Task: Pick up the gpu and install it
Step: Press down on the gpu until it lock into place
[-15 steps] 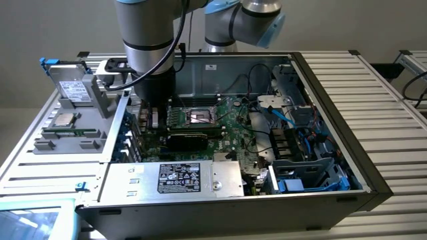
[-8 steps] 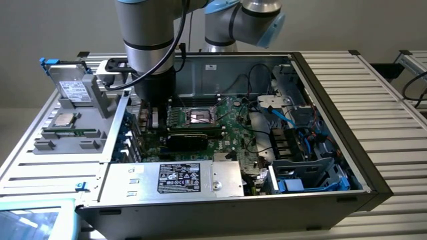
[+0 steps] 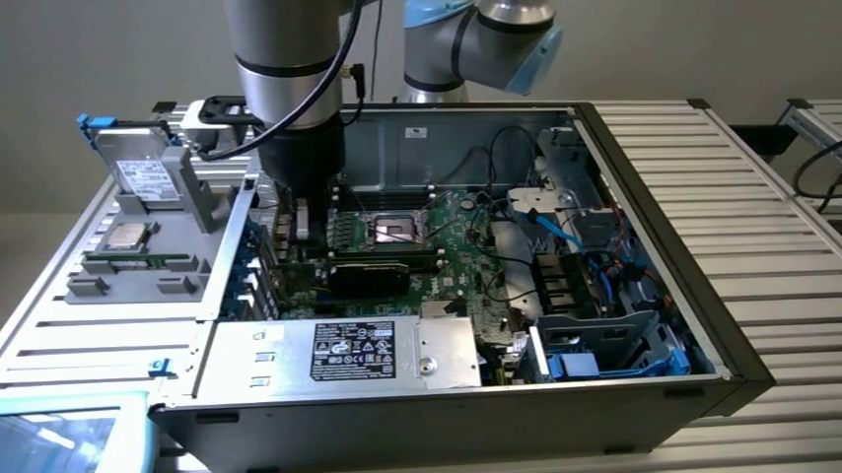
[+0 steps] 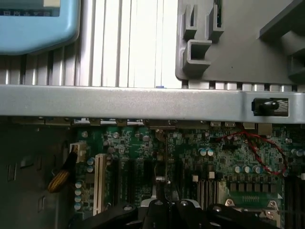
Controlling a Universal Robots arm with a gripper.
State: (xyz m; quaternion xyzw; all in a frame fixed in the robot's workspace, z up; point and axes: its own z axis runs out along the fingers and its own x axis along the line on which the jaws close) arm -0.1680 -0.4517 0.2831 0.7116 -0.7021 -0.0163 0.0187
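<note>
**Now: gripper closed on the gpu, down inside the case**

Exterior view
- Currently I've got the arm reaching straight down into the open computer case (image 3: 658, 187), on the exterior view's left side of the motherboard (image 3: 455, 241).
- The gripper (image 3: 306, 236) sits low over the board. From this angle I can't make out the fingers.
- The gpu (image 3: 369, 276) shows as a matte black rectangle just beside the gripper, towards the exterior view's right. Its long axis runs across the picture, roughly parallel to the power supply (image 3: 342, 350) in front of it. It sits between that box and the processor socket (image 3: 394, 232).
- Outside the case, on the exterior view's left, I see the grey parts fixture (image 3: 145, 212) with a silver processor chip (image 3: 128, 235) on it.

Wrist view
- Here I get what the other camera hides: the gripper (image 4: 162, 207) with its jaws drawn together and nearly no gap.
- The gpu (image 4: 162, 174) is edge-on, a thin dark strip running out from between the fingertips. It points towards the case wall (image 4: 143, 102) and lines up with the dark expansion slots, next to a white slot (image 4: 100, 181).
- I can't tell whether the card's edge is touching a slot.
- A red wire (image 4: 262, 152) loops over the motherboard (image 4: 228, 152) off to one side.
- Beyond the wall I see the grey parts fixture (image 4: 238, 47).
</note>
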